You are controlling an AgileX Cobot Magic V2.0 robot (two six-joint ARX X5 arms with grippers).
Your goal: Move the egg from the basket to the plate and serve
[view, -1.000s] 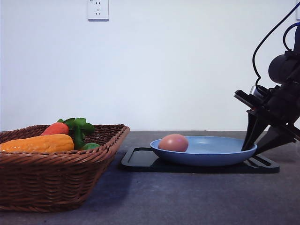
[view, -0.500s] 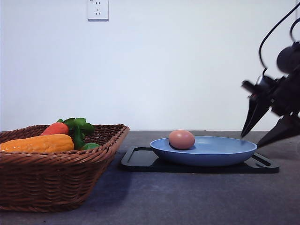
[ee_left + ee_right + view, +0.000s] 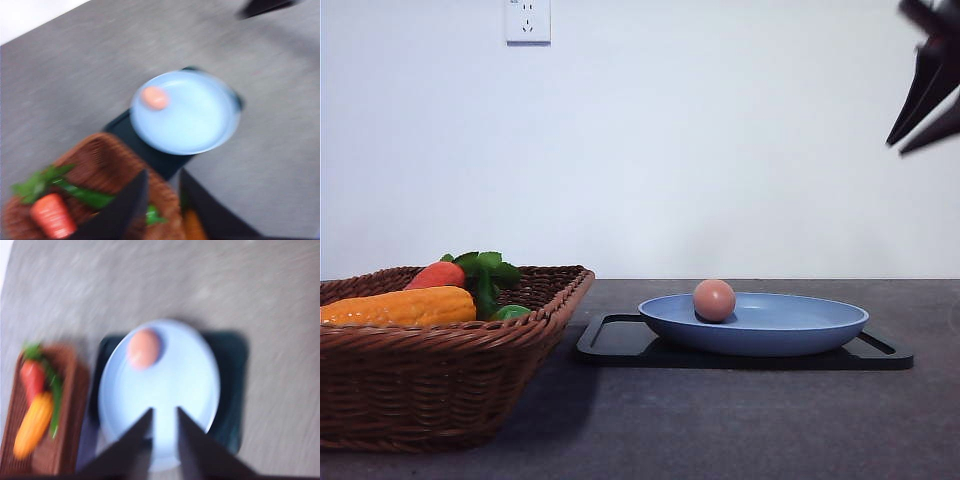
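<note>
plain white wall with an outlet behind grey table.

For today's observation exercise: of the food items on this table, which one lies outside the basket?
The egg: it sits alone on the blue plate, while the red vegetable, yellow one and greens stay inside the wicker basket.

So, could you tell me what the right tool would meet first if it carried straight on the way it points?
Probably the plate: the right tool aims down at its near half, beside the egg, though blur leaves depth unsure.
</note>
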